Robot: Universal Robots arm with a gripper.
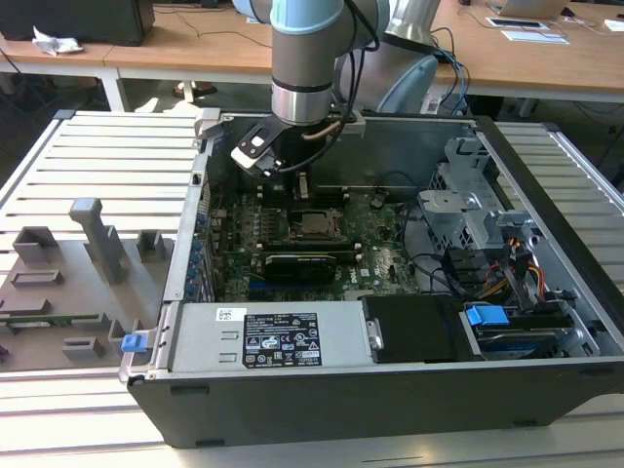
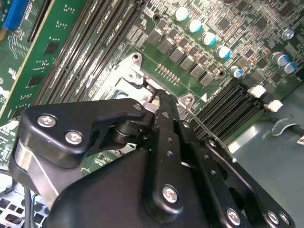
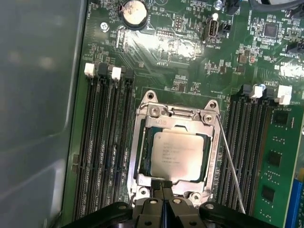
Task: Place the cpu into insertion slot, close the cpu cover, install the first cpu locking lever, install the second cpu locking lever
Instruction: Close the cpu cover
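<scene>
Cpu (image 3: 180,153) lies flat, face up, under cpu cover (image 3: 138,154).

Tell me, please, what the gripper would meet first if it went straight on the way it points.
Most likely the cpu cover: the shut gripper points down at that frame's rim, just beside the seated cpu. The gap between them is hard to judge.

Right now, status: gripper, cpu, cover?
Gripper shut. Silver-grey square cpu seated; silvery metal frame cover down, gripper at its edge. Thin wire lever alongside.
</scene>
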